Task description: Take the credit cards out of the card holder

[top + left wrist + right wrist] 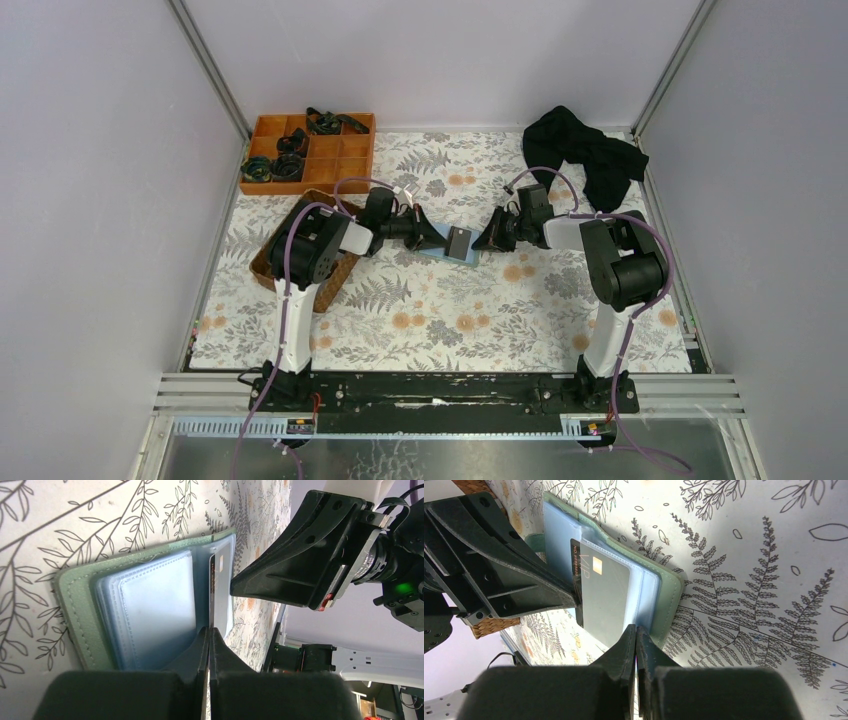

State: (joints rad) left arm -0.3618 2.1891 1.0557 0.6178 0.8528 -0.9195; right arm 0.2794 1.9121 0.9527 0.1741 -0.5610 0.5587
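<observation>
Grey fern-print table [620,330], lilac walls [100,150]; I see the card holder [145,605] lying open: left end effector [210,632] pinches its credit card [606,597] (dark one), right end effector [636,630] clamps the rim.

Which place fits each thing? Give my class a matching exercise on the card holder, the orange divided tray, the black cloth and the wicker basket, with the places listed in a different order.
Things:
1. card holder
2. orange divided tray
3. black cloth
4. wicker basket

Places:
A. far right corner
B. by the left edge, nearer than the tray
C. in the middle, lying open
D. far left corner

Pairs: 1-C; 2-D; 3-A; 4-B
</observation>
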